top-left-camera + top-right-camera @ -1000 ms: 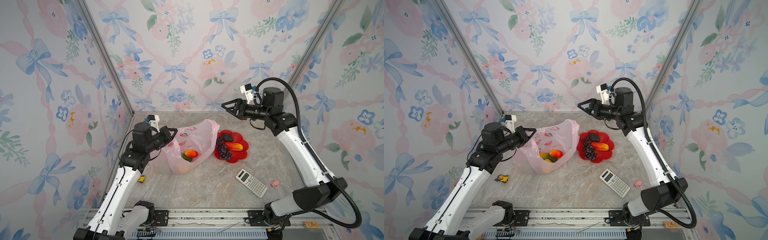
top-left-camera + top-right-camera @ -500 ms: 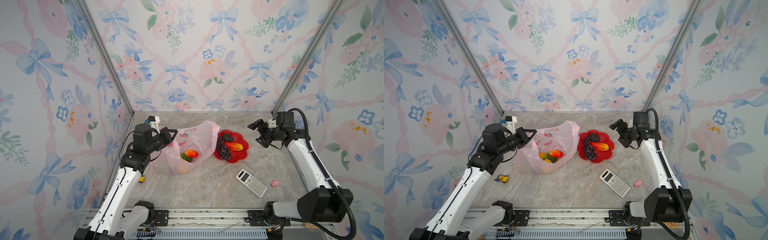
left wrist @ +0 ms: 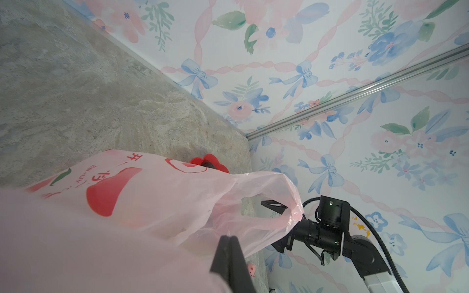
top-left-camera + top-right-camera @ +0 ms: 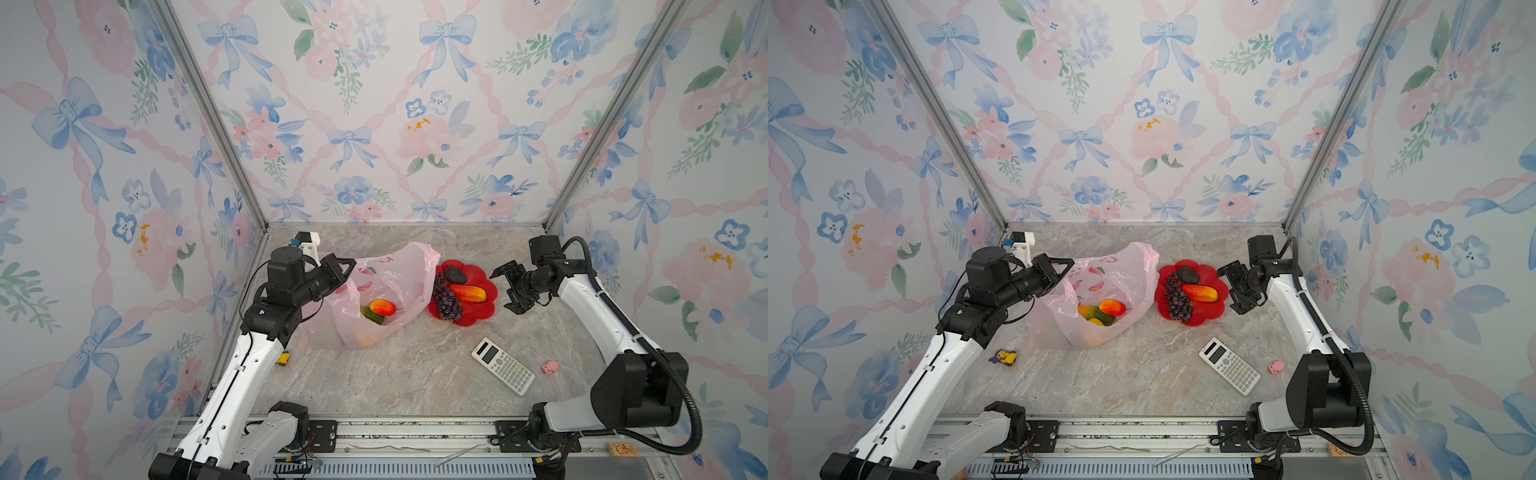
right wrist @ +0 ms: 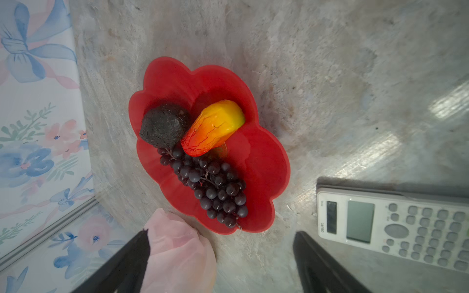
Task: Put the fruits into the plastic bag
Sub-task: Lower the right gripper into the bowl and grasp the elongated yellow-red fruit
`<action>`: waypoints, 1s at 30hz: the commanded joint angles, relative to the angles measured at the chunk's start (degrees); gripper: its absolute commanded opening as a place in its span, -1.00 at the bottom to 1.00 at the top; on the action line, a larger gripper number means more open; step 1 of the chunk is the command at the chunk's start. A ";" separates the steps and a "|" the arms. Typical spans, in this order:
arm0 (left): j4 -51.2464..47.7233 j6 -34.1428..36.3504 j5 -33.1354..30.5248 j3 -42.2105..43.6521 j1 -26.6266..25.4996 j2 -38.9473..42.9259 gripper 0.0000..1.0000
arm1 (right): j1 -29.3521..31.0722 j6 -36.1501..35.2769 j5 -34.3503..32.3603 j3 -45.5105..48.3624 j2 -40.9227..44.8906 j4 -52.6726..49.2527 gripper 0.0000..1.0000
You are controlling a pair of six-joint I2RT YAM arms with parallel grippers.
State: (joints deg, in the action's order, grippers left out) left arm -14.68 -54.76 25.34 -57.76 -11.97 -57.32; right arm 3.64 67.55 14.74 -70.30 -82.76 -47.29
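Observation:
The plastic bag [image 4: 399, 276] [image 4: 1113, 274] lies open at centre-left, with a red-yellow mango [image 4: 383, 307] and a green fruit [image 4: 371, 314] inside. My left gripper [image 4: 351, 264] [image 3: 229, 237] is shut on the plastic bag's rim and holds it up. To the bag's right, the red plate [image 4: 482, 318] [image 5: 266, 157] carries a dark avocado [image 5: 163, 125], a mango [image 5: 213, 128] and purple grapes [image 5: 210, 185]. My right gripper [image 4: 503, 291] [image 5: 220, 233] hovers low just right of the plate, open wide and empty, its jaws facing the fruits.
A white calculator [image 4: 503, 371] [image 5: 393, 225] lies in front of the plate. A tiny pink pig [image 4: 549, 366] sits to the calculator's right. A small yellow duck toy [image 4: 1005, 356] lies by the left arm. Patterned walls close in the left, back and right.
The right arm came down from high over the back of the plate to a low spot right of the plate, its jaws staying apart. The left gripper and bag held still.

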 commanded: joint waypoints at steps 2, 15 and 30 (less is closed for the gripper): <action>0.97 -0.35 0.66 -0.87 -0.06 -0.36 -1.00 | 1.72 10.69 -4.60 2.25 -0.39 0.65 0.83; 1.09 -0.26 1.70 -0.78 0.56 -0.84 -1.00 | 5.84 19.74 -7.65 -0.61 -11.04 6.38 0.68; 0.90 0.01 5.52 -0.74 3.91 -1.56 -1.00 | 7.58 21.79 -10.08 -6.31 -24.71 10.58 0.50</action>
State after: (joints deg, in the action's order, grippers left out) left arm -14.66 -54.74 28.73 -57.76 -8.86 -58.35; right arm 10.61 88.33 6.31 -75.00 -105.60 -37.34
